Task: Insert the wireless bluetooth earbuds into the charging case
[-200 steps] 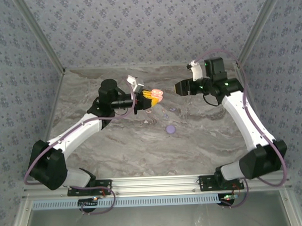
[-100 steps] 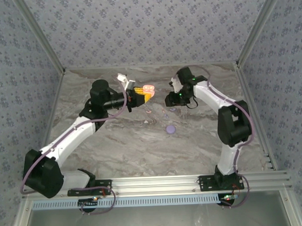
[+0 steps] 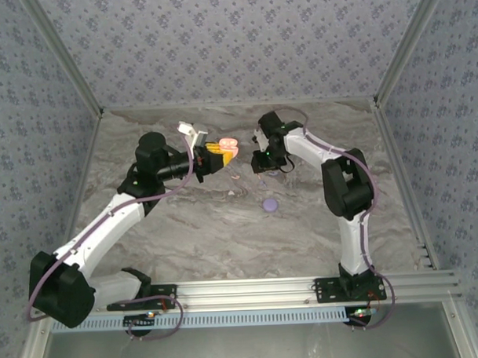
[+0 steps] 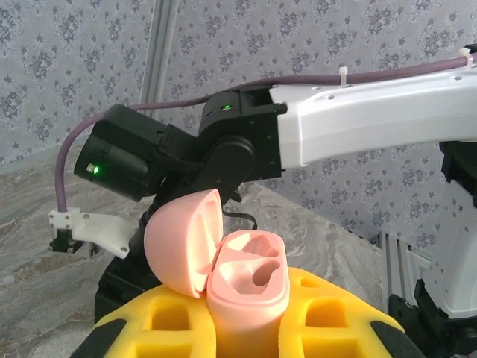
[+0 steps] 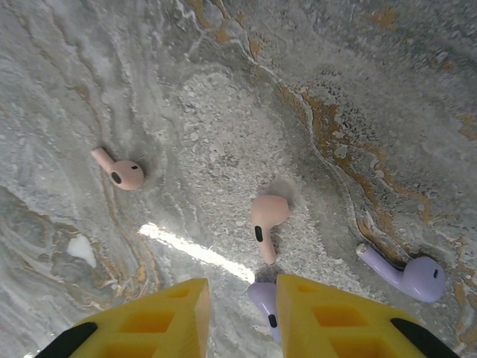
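The pink case (image 4: 250,280) is pinched upright between the yellow fingers of the left claw (image 4: 246,317) and held above the desk (image 5: 223,74). Its lid (image 4: 182,242) is thrown back and both hollows are bare. The right claw (image 5: 242,313) is pointed down at the desk with its fingers spread by a narrow gap. Nothing is seen to be pinched.

A purple earbud (image 5: 262,298) lies in that gap, close against one finger. A pink earbud (image 5: 267,216) lies just beyond the fingertips. A second pink earbud (image 5: 123,173) rests off to one side, and a second purple earbud (image 5: 417,276) off to the other. In the top view a purple disc (image 3: 269,204) is seen well apart from the claws.

The step in hand is judged to be the pick-up of one earbud. Since the held case is pink, the near pink earbud is probably wanted. The claw would best be moved forward until that earbud is centred in the gap, clear of the purple one. The fingers should be lowered almost to the desk and brought together across the rounded head, so that the stem is left free for the hollow. The case should be kept level.
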`<state>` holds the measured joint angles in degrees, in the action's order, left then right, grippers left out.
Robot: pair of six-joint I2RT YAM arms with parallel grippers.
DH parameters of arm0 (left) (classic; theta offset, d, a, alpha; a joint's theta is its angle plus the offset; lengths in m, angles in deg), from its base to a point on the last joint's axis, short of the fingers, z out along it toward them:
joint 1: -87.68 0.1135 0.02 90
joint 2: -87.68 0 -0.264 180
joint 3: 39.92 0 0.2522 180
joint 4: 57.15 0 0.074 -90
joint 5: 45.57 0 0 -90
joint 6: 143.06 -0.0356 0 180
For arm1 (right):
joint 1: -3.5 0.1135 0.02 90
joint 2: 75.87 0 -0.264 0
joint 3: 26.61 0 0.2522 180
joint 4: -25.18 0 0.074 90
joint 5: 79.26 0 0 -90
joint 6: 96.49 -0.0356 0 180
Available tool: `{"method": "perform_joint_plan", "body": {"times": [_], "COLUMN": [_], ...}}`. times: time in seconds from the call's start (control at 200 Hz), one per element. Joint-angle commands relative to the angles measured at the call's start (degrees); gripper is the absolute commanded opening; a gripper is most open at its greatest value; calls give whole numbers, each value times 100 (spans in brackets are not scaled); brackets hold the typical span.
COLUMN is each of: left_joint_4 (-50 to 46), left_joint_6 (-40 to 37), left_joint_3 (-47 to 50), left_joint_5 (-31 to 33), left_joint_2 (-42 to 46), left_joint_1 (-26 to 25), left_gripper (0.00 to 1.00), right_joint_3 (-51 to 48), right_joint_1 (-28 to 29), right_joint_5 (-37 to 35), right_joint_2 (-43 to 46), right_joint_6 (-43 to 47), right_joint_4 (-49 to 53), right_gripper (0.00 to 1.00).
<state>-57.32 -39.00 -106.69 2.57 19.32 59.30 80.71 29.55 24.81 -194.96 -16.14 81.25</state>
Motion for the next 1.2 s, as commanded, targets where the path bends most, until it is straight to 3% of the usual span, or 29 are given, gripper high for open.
{"method": "perform_joint_plan", "body": {"times": [0.0, 1.194], "left_joint_4": [14, -9], "left_joint_6": [10, -53], "left_joint_3": [24, 98], "left_joint_5": [19, 56], "left_joint_2": [139, 159], "left_joint_1": [37, 40], "left_gripper": [8, 8], "right_joint_3": [259, 1441], "right_joint_1": [74, 340], "right_joint_5": [-260, -980], "right_joint_2": [-213, -1320], "right_joint_6": [-10, -391], "right_joint_4": [251, 971], "right_gripper": [32, 39]}}
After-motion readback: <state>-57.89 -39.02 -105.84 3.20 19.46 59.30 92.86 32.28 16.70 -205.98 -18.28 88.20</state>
